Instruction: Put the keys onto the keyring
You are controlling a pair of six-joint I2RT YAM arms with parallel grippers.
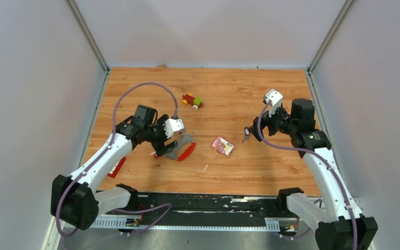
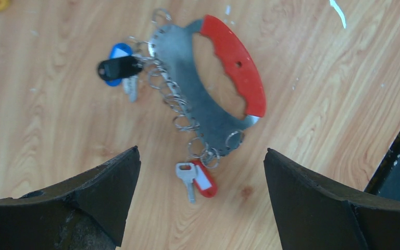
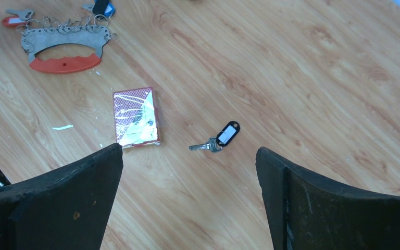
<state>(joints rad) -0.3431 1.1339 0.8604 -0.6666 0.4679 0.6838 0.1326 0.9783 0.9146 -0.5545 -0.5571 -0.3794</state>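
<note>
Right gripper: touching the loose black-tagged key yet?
Apart. Right wrist view: the right gripper is open and the black-tagged key lies on the table between its fingers, with wood showing either side.

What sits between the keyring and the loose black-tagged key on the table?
The shiny pink packet lies between the keyring and the loose key, touching neither. The right wrist and top views both show it.

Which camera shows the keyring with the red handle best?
The left wrist camera. The keyring fills the middle of that picture, so you can see its little rings and keys. The top camera shows the keyring small, and the right wrist camera shows it far off in a corner.
</note>
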